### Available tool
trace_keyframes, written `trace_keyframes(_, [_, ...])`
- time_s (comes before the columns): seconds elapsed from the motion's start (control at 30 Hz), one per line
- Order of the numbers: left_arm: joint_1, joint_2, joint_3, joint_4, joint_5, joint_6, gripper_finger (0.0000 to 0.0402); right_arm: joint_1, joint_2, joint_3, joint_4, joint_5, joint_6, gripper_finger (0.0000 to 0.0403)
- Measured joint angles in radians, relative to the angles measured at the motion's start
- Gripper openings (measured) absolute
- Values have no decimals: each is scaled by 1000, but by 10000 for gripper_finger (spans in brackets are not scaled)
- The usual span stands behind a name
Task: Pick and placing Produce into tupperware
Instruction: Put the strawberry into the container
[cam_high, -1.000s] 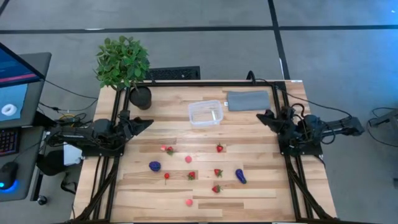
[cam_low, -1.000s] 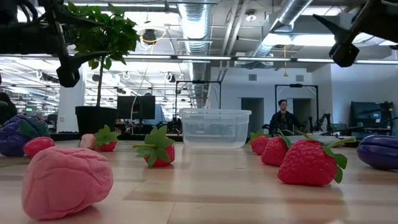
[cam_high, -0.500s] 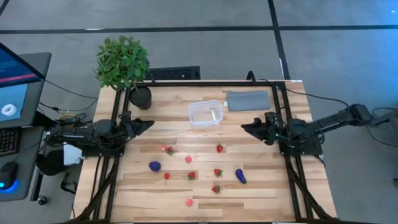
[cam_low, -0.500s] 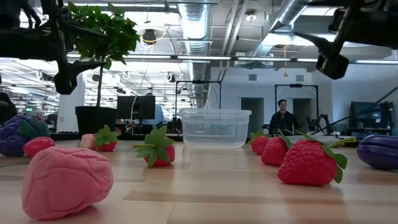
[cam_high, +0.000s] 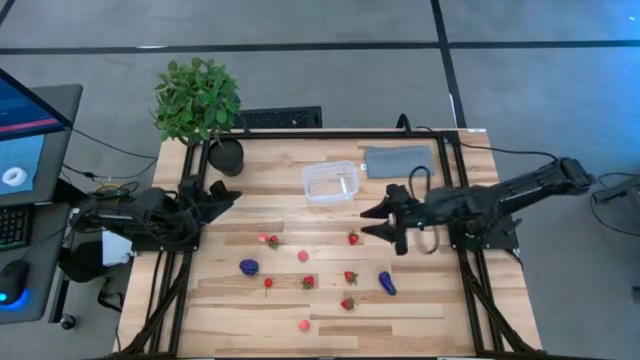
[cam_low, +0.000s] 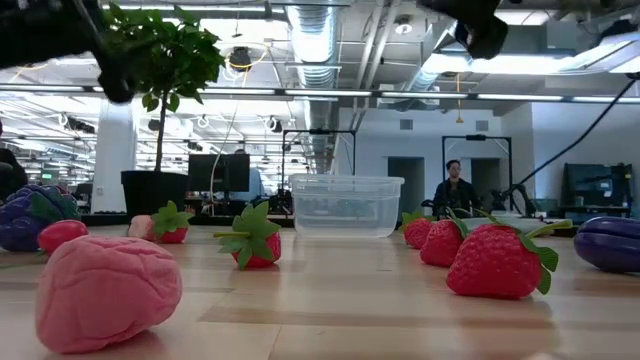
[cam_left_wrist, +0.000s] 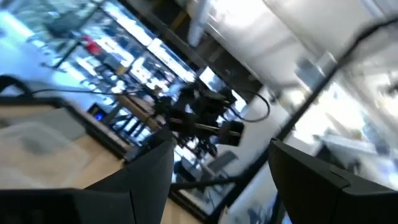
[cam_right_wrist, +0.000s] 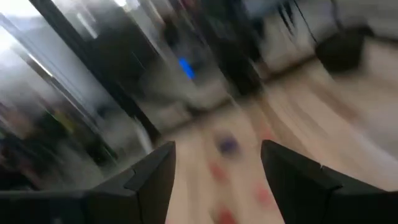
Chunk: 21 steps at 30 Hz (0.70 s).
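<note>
Right tool (cam_high: 372, 222) has swung out from table (cam_high: 420, 300) edge toward middle, fingers spread wide, empty, near strawberry (cam_high: 353, 238); first pick looks close. Left tool (cam_high: 228, 192) rises at left edge, open, empty. Box (cam_high: 330, 181) empty, far side of table. Loose on table: five strawberries, three pink-red rounds, two purple pieces.

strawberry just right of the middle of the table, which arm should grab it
Right. The right gripper is open and reaches out over the table, close to that strawberry. The left gripper is rising at the left edge, farther off, with other produce nearer it.
</note>
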Motion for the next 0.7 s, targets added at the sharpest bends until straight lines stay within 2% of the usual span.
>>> trace_keyframes(0.1, [-42, 90, 46, -43, 7, 92, 249, 14, 72, 130, -330, 4, -22, 260])
trace_keyframes(0.2, [-85, 212, 96, -83, 7, 154, 249, 28, 131, 197, -473, 6, -54, 260])
trace_keyframes(0.47, [-151, 523, 196, -119, 44, 217, 249, 50, 258, 206, -565, 5, -117, 260])
trace_keyframes(0.7, [-154, 595, 234, -200, 58, 210, 249, 54, 358, 206, -553, 22, -175, 260])
